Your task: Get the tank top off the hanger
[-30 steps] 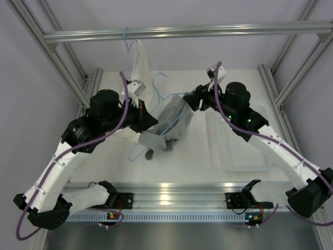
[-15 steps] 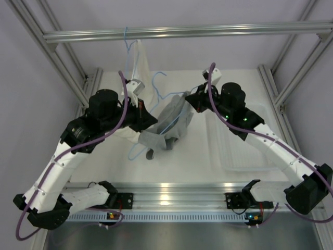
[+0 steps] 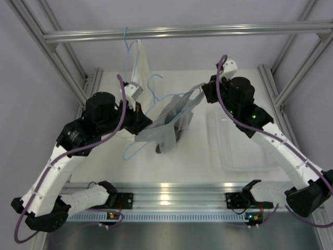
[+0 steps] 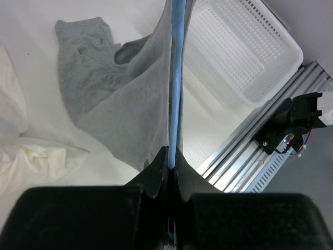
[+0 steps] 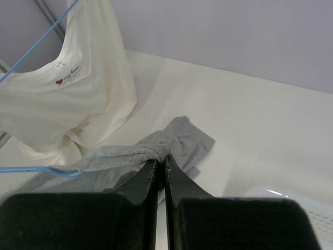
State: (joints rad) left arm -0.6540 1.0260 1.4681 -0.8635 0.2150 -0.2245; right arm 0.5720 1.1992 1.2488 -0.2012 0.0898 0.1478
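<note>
The grey tank top (image 3: pixel 167 124) hangs stretched between my two grippers above the table, still threaded on the light-blue wire hanger (image 3: pixel 152 83). My left gripper (image 3: pixel 141 122) is shut on the hanger wire (image 4: pixel 175 78), which runs straight up from between its jaws (image 4: pixel 171 154), with grey cloth (image 4: pixel 114 104) draped beside it. My right gripper (image 3: pixel 202 94) is shut on a ribbed strap edge of the tank top (image 5: pixel 130 152), pinched at the fingertips (image 5: pixel 161 159). One blue end of the hanger (image 5: pixel 52 170) pokes out of the cloth at the left.
A cream garment (image 3: pixel 138 60) hangs from a second blue hanger (image 3: pixel 127 39) on the overhead rail and pools on the table (image 4: pixel 31 156). A white perforated basket (image 3: pixel 239 143) stands at the right. Aluminium frame posts line both sides.
My right gripper shut on the tank top's strap and pulled it up and to the right, stretching the cloth. The left gripper and hanger shifted slightly down and left.
</note>
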